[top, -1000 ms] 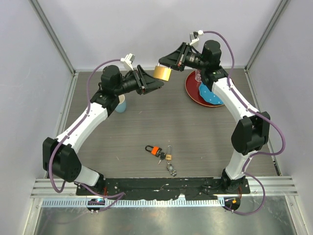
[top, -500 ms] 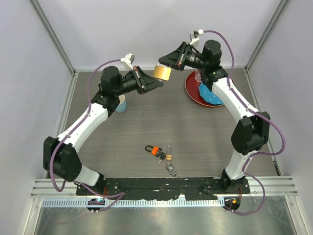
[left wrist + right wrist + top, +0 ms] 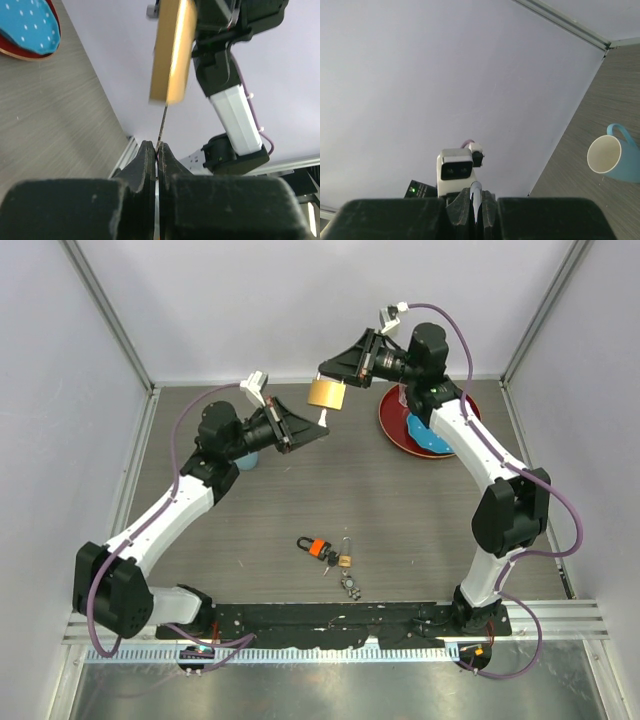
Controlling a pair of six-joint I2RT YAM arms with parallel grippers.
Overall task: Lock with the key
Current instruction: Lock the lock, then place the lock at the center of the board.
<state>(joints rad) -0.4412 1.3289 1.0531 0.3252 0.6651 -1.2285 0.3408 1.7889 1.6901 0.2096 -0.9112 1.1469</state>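
Observation:
The big brass padlock point(image 3: 326, 393) hangs in the air at the back, held by its silver shackle point(image 3: 476, 189) in my shut right gripper point(image 3: 322, 373). My left gripper point(image 3: 322, 422) is just below it, shut on a thin metal blade point(image 3: 163, 120) that runs up to the underside of the padlock point(image 3: 172, 50). A black and orange padlock, with its keys, lies on the table near the front, away from both grippers.
A tiny brass padlock point(image 3: 343, 560) and its silver keychain point(image 3: 352, 587) lie beside the black and orange padlock. A red plate point(image 3: 392, 426) holding a blue piece stands at the back right. A light blue cup point(image 3: 615, 160) stands at the back left, under my left arm.
Both grippers and the padlock have shifted a little to the left. My left arm has swung toward the near side, and its gripper now sits lower under the padlock.

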